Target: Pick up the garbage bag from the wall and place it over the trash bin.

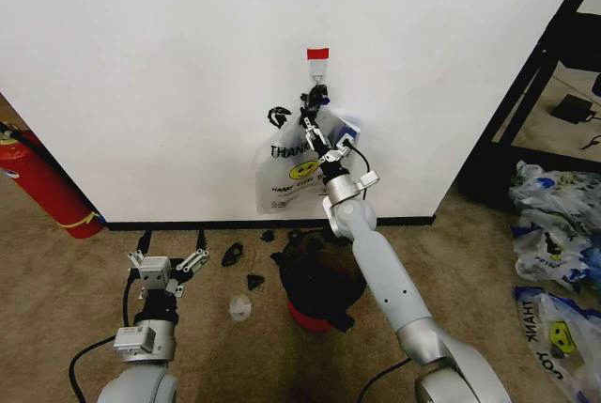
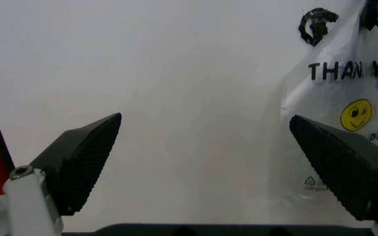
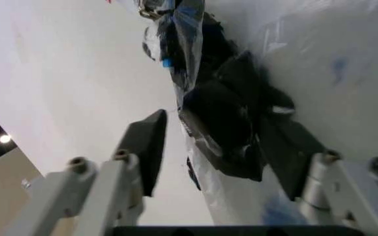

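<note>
Your right gripper (image 1: 317,136) has fingers apart around the garbage bag (image 1: 293,173) top, just below the hook (image 1: 319,71); your left gripper (image 1: 169,267) waits wide open.

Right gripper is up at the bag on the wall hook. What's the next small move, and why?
Probably close the right gripper: its open fingers straddle the bunched top of the garbage bag, which hangs from the hook under the red tape. The left gripper waits low, open.
</note>
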Robot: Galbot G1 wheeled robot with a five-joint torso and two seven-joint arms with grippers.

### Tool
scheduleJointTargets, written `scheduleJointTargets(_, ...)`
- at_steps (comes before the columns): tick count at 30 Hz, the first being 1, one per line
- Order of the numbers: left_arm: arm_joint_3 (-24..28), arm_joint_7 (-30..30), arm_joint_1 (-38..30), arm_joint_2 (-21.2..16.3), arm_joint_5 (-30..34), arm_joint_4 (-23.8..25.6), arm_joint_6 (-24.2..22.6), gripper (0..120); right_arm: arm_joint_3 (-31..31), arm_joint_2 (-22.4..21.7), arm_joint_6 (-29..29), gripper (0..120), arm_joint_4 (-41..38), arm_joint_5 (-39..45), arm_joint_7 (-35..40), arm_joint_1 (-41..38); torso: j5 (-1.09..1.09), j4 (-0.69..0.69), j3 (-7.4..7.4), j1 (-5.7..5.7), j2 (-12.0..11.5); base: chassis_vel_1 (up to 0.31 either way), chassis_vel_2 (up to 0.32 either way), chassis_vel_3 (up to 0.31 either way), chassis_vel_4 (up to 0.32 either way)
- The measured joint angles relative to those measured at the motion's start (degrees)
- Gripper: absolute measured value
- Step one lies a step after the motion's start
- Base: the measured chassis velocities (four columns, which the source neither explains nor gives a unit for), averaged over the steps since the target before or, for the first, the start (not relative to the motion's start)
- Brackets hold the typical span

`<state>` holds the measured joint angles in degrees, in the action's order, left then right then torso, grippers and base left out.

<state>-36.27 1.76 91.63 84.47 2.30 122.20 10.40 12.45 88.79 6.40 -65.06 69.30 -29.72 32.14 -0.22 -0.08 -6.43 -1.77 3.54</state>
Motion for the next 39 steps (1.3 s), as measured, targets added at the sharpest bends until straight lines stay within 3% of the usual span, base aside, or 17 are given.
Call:
scheduleJointTargets(13, -0.16, 0.11, 0.03, -0.35, 0.21, 0.08, 0.19, 100, -0.17, 1.17, 0.33, 0, 1.53, -1.43, 0.0, -1.84, 0.0, 0.0, 0.0, 0.0, 0.0, 0.0, 0.0, 0.0, 0.0)
scheduleJointTargets(39, 0.27, 0.17, -0.53, -1.63, 0.34, -0.13, 0.25, 100, -0.19, -1.76, 1.01, 0, -3.16, -2.47, 0.91, 1.55, 0.01, 0.0, 0.0, 0.0, 0.0, 0.0, 0.0, 0.0, 0.0)
